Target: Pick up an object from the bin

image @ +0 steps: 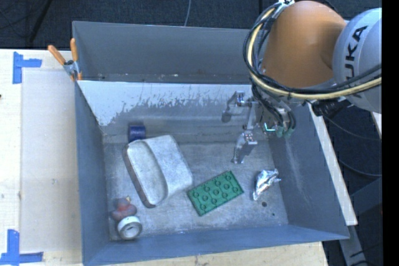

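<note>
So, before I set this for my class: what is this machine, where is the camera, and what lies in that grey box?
This is a robot arm with an orange cover, reaching in from the right. One camera looks down on the grey metal bin from above, slightly sideways. Its two metal jaws stand apart above the bin floor, nothing between them. Nearest them lie a green studded plate and a crumpled silver scrap. Further left: a pale grey pad, a small blue cylinder, and a tape roll beside a reddish piece.
</note>
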